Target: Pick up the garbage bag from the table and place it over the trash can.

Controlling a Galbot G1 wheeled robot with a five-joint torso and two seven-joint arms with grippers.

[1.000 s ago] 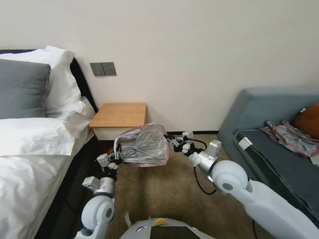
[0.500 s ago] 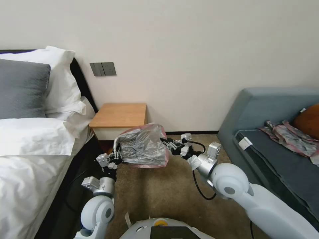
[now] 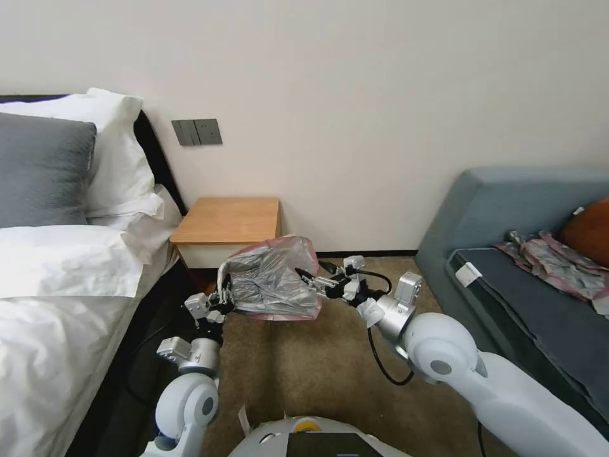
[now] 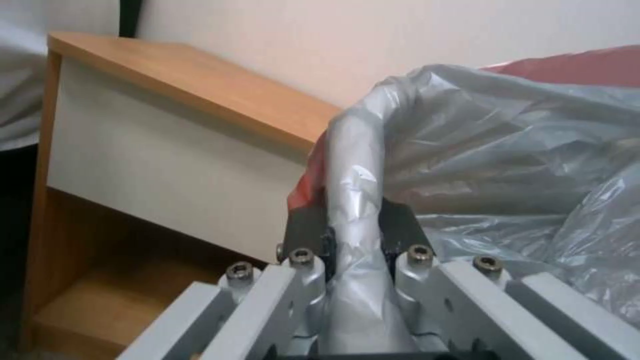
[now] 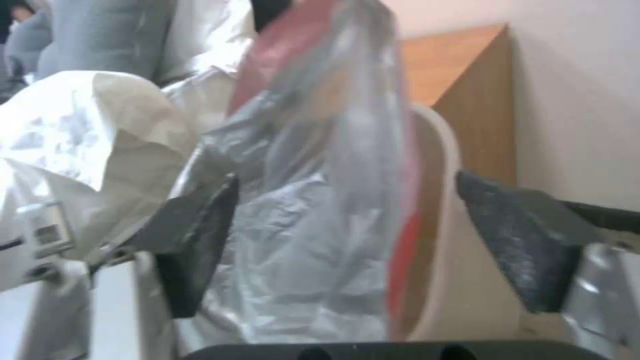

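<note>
Currently, item one: the garbage bag (image 3: 273,279), thin translucent grey-silver film with a pink edge, crinkled and glossy, ballooned open above the carpet (image 3: 304,374) just in front of the nightstand (image 3: 228,219). It hangs between the two arms, off the tabletop.

Left gripper (image 4: 351,235): clamped on a twisted rope of the bag's rim, dark pads pinching the film from both sides, at the bag's left lower corner in the head view.

Right gripper (image 5: 347,240): fingers wide apart, dark textured pads (image 5: 527,240) straddling the bag's right side and the wall of the trash can (image 5: 437,210); nothing is pinched yet.

Trash can: beige-white plastic, smooth, rounded rim, seen in the right wrist view with the film draped against it; how far the bag covers the mouth I cannot tell.

Handling note, as judgement: the step in hand appears to be taking a second hold on the rim. The right fingers should close on the pink edge alone, not on the can wall, then draw outward so the opening stretches taut. The film is slippery and tears readily; a gathered fold holds better than a single layer.

Surroundings: nightstand, orange-brown wood top, white drawer front, open shelf below; bed with white linen (image 3: 57,266) at left; grey-blue sofa (image 3: 526,254) at right carrying a separate crumpled grey-pink plastic heap (image 3: 552,263).
</note>
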